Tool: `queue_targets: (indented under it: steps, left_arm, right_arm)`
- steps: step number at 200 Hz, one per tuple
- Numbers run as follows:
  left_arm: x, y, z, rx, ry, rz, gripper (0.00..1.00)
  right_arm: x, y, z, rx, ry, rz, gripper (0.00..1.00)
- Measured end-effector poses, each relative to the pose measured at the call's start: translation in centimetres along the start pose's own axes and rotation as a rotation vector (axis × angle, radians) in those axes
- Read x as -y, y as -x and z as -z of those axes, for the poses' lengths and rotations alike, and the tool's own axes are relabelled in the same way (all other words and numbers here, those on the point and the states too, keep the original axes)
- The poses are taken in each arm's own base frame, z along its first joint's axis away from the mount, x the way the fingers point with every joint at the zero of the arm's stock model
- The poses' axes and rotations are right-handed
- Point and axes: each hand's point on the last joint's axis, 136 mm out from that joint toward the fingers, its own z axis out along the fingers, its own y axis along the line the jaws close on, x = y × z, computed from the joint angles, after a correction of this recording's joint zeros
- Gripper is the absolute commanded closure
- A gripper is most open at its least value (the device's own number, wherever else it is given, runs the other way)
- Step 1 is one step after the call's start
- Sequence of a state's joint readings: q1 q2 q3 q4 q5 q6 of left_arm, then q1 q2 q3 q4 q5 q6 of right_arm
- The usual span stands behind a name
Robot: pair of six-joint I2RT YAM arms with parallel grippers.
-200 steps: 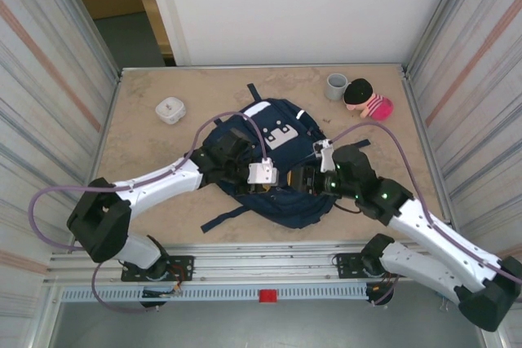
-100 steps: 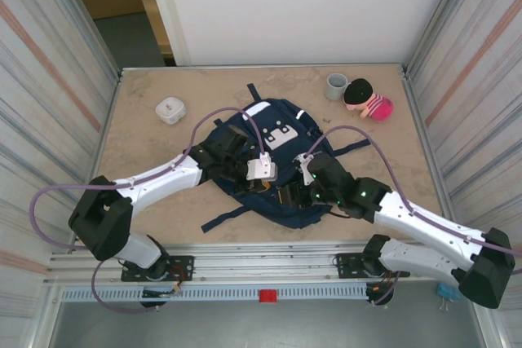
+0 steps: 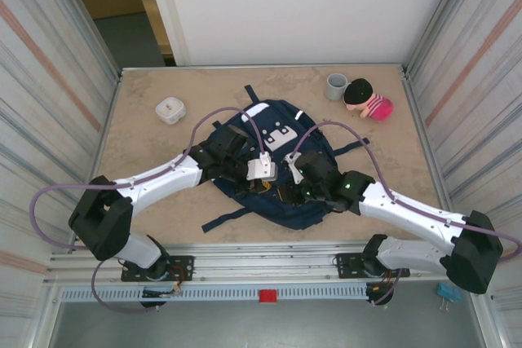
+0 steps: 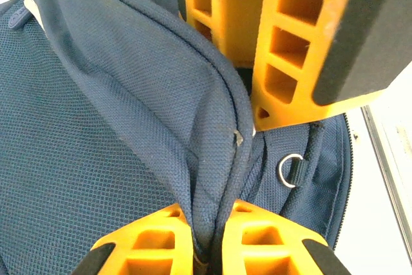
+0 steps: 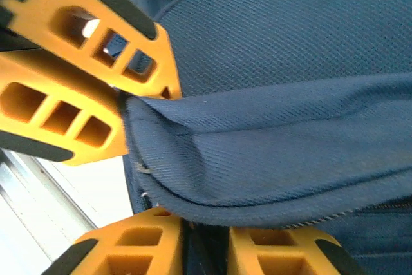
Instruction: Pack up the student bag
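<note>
The student bag (image 3: pixel 281 140), a large navy backpack with a white dotted patch, lies flat mid-table. Both grippers meet over its near half. My left gripper (image 3: pixel 263 186) is shut on a raised fold of the bag's fabric along a zipper seam (image 4: pixel 225 94); in the left wrist view its orange fingers (image 4: pixel 154 236) pinch that fold. My right gripper (image 3: pixel 284 193) faces it from the right, closing on the same lip of navy fabric (image 5: pixel 270 159), with dark cloth between its fingers (image 5: pixel 138 246). Each wrist view shows the other gripper's orange fingers close by. A metal D-ring (image 4: pixel 291 169) sits beside the seam.
A small white container (image 3: pixel 170 109) stands at the back left. A grey cup (image 3: pixel 336 85) and a pink doll with black hair (image 3: pixel 367 99) are at the back right. Ribbed metal walls close in both sides, and loose bag straps (image 3: pixel 224 218) trail toward the front edge.
My right arm has come down beside the left gripper, and its jaws are closing on the fabric lip. The left gripper has kept its hold and place.
</note>
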State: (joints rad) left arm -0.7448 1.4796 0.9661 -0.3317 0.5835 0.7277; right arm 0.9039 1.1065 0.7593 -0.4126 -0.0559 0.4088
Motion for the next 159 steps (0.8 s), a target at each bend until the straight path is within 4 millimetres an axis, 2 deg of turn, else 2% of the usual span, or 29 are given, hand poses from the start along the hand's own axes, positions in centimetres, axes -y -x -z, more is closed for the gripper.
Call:
queue_targets:
  steps: [13,49,84,118,136,148,159]
  left_arm:
    - [-0.1,0.0,0.0,-0.001,0.004,-0.002,0.95]
    - [-0.6,0.1,0.2,-0.017,0.028,-0.006,0.95]
    - [-1.5,-0.4,0.8,-0.046,0.054,0.005,0.95]
    - [-1.9,0.0,1.2,-0.034,0.063,-0.004,0.93]
    - [-1.9,0.0,1.3,-0.038,0.062,-0.004,0.84]
    - [-1.9,-0.3,1.4,-0.054,0.07,0.009,0.73]
    - [-2.5,-1.6,2.0,-0.097,0.108,0.061,0.59]
  right_arm:
    - [-0.1,0.1,0.1,0.002,0.002,0.001,0.92]
    - [0.3,0.5,0.7,0.015,-0.014,-0.02,0.98]
    - [3.2,1.2,3.1,0.064,-0.067,-0.119,1.0]
    - [4.4,1.4,4.9,0.119,-0.043,-0.179,1.0]
    - [4.7,1.2,5.2,0.129,-0.025,-0.206,1.0]
    - [4.7,1.0,5.2,0.123,-0.016,-0.22,1.0]
    - [5.0,0.7,5.1,0.111,-0.018,-0.239,1.0]
